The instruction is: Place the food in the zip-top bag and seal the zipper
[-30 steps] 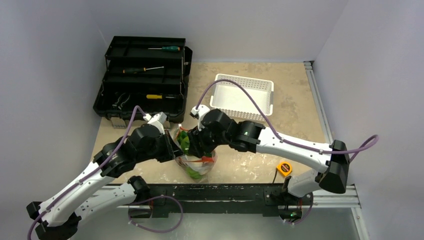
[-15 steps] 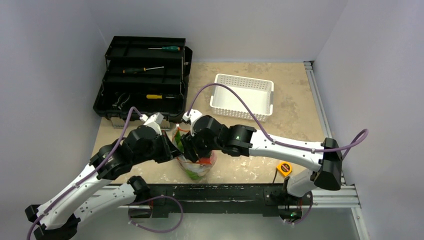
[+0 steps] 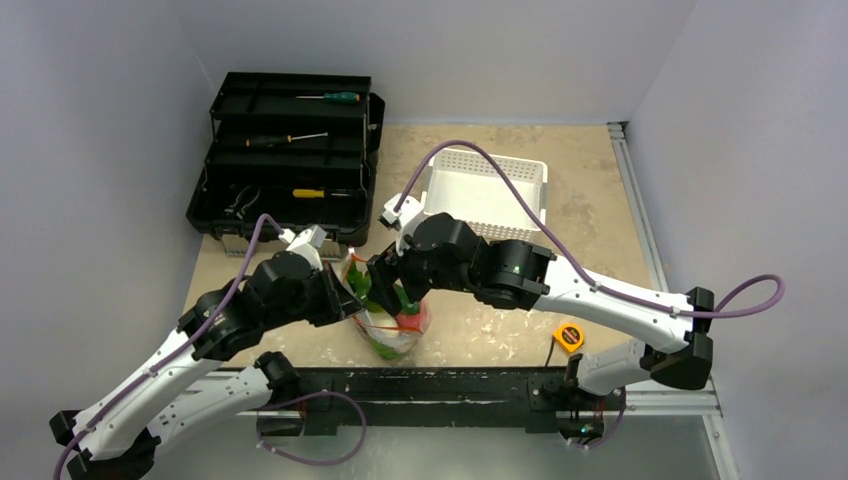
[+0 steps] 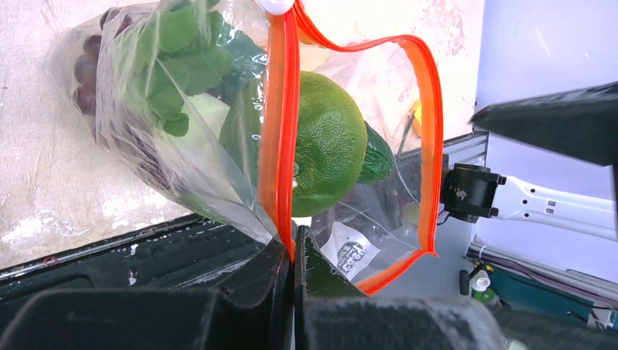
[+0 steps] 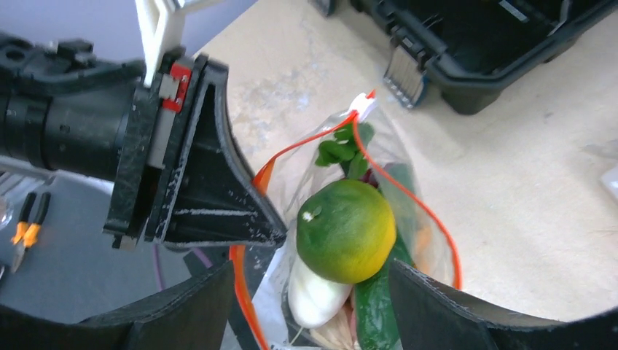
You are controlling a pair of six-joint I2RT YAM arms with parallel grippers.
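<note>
Spreading wider and lifting out of the bag (image 3: 395, 335)'s mouth, the right claw (image 5: 310, 302) now hangs empty just above it. A round green fruit (image 5: 345, 231) lies loose on top of the other food inside, so that piece looks delivered. At 9 o'clock of the bag, the left claw (image 4: 293, 255) stays pinched shut on the orange zipper (image 4: 277, 131), holding the mouth open where the bag stands at 6 o'clock on the desk (image 3: 600, 230); the sealing, from the white slider (image 5: 361, 104), is not yet done.
</note>
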